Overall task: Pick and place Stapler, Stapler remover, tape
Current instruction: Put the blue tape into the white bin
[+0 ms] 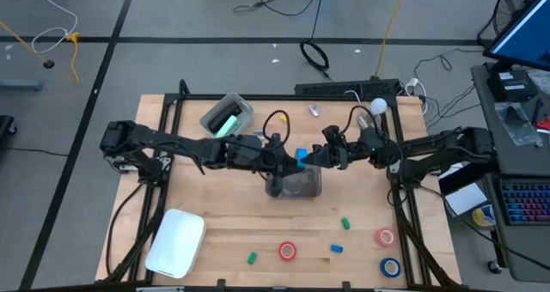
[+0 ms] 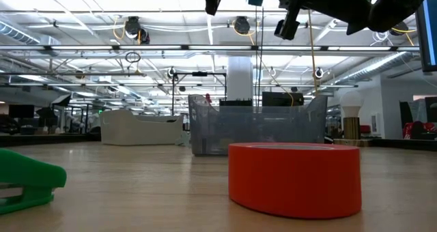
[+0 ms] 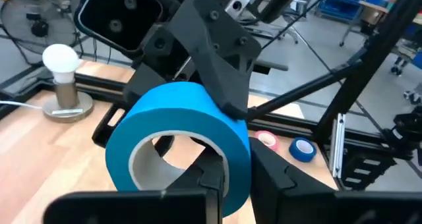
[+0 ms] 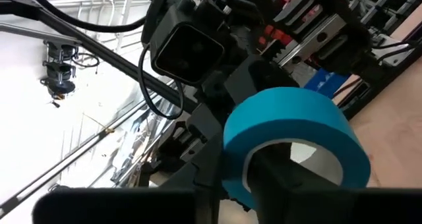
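- Where the two arms meet over the middle of the table [image 1: 215,240], a blue tape roll [image 1: 302,155] is held in the air between both claws, above the clear bin [image 1: 295,185].
- The blue roll is seen gripped by the left claw [image 3: 227,174], with fingers closed on its rim and one finger passed through the pale core.
- The same roll is also clamped by the right claw [image 4: 254,178], one finger being set inside the ring; both claws are thus shut on it at once.
- The pale mint-green stapler [image 1: 225,123] is seen lying inside a second clear container [image 1: 228,116] near the table's far edge, well apart from the claws.
- A red tape roll [image 1: 287,251] is placed near the front edge, and fills the foreground of the low view [image 2: 295,177].
- A pinkish-red roll [image 1: 384,236] and another blue roll [image 1: 390,266] are found near the front right corner, close to the right-hand frame rail.
- A small silvery stapler remover [image 1: 314,111] is seen near the far edge, beside a white bulb lamp [image 1: 378,107].
- Small green pieces [image 1: 252,258] and a small blue piece [image 1: 337,248] are scattered on the open wood in front of the bin.
- A white lid [image 1: 176,243] is laid at the front left, near the left frame rail.
- Open table is left between the bin and the front row of rolls.
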`<state>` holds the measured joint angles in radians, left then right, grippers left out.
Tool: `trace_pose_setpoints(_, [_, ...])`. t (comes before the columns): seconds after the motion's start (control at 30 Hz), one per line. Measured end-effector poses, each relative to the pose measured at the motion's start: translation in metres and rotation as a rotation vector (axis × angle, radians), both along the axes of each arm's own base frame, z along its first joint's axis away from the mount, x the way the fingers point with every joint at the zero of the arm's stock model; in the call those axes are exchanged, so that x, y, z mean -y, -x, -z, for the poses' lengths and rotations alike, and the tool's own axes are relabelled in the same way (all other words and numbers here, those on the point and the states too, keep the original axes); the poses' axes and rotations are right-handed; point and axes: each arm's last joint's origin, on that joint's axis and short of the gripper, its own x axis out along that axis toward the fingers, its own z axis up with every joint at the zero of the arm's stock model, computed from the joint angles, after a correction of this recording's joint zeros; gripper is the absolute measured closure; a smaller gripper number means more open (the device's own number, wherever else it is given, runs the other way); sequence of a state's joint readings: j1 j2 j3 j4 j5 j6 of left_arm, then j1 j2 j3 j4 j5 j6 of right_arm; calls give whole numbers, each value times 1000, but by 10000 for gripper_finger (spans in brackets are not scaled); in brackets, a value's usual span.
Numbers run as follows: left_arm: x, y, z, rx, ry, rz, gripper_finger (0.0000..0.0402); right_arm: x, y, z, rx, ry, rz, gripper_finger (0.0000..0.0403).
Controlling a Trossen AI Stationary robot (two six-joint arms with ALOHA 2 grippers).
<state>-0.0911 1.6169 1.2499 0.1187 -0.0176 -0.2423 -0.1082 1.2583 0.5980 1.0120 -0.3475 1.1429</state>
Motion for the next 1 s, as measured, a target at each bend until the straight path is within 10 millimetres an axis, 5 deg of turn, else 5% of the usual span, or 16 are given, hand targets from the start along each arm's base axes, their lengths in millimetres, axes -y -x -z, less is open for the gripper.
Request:
trace_pose_setpoints(0.43, [-4,28,31,-454,54,-72,365,-8,2,20,-228,-23,-308,231])
trace_pose_setpoints(0.63, [2,74,26,-754,200,-235,365,-7,8,28,-257,-36,-314,224])
trace_pose_setpoints(1.0, [50,148,14,-1121,477,-461,365,0,16,23,-129,217,-252,226])
